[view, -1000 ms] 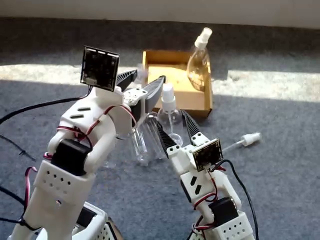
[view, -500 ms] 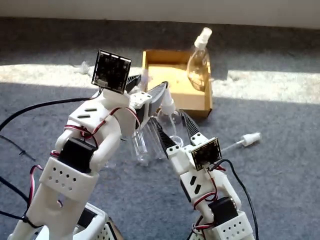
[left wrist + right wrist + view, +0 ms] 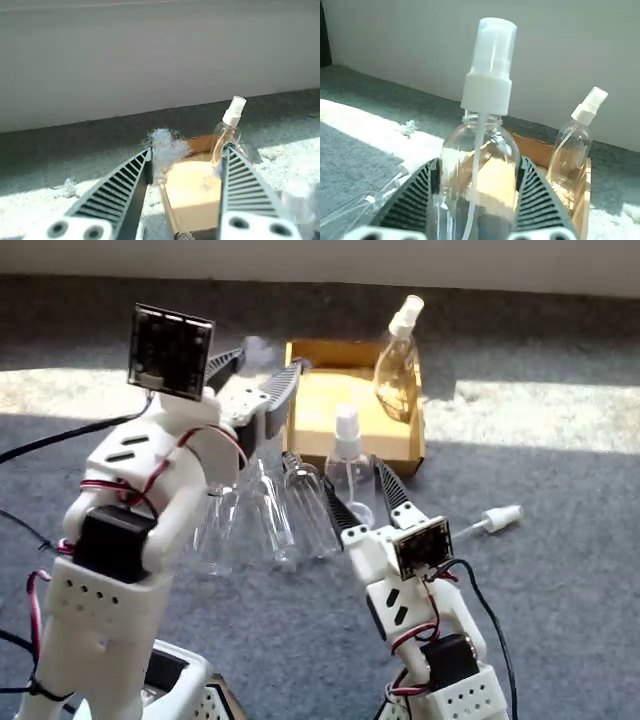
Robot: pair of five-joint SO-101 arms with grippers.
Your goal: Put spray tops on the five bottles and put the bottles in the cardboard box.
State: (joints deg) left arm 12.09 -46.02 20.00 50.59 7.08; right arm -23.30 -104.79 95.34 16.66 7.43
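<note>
upper left: left gripper (image 3: 266,364) gapes wide, empty, beside the cardboard box (image 3: 318,405). centre: right gripper (image 3: 350,480) clamps 1 capped bottle (image 3: 478,155), just short of the box. risk: the top looks loosely seated and may drop off in transfer.

An indoor room, home or office, hard to say which. Grey carpet (image 3: 560,570) covers the floor and runs back to a plain pale wall (image 3: 150,60); a band of sunlight (image 3: 540,410) lies across it, with tufts of lint (image 3: 67,188).
</note>
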